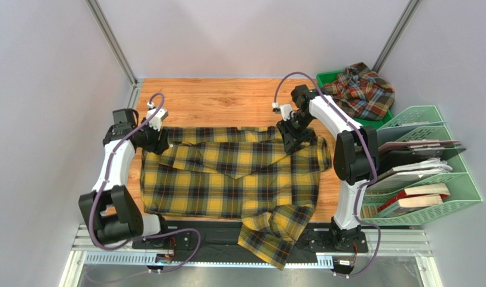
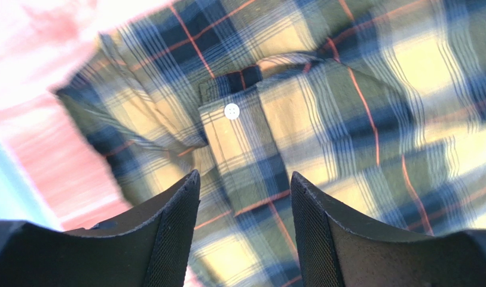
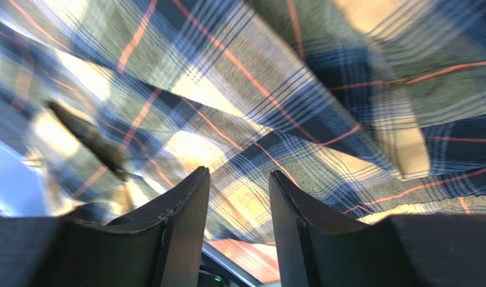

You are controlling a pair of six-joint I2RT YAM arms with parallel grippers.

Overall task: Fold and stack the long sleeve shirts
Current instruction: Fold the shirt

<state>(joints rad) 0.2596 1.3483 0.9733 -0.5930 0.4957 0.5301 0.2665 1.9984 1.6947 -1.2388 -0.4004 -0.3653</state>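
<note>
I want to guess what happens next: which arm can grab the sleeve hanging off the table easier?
Probably the right: the sleeve of the yellow shirt dangles near its base, while the left gripper sits open at the shirt's far left corner.

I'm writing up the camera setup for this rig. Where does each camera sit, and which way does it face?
Top external: fixed above and behind, looking down on the wooden table and the yellow and black check flannel shirt; the left arm and right arm show, bases at the bottom.
Left wrist: on the left arm, looking down at the shirt's white button; the black left fingers show.
Right wrist: on the right arm, close against the shirt's folds; the black right fingers show.
Shared: all three views see that shirt.
</note>
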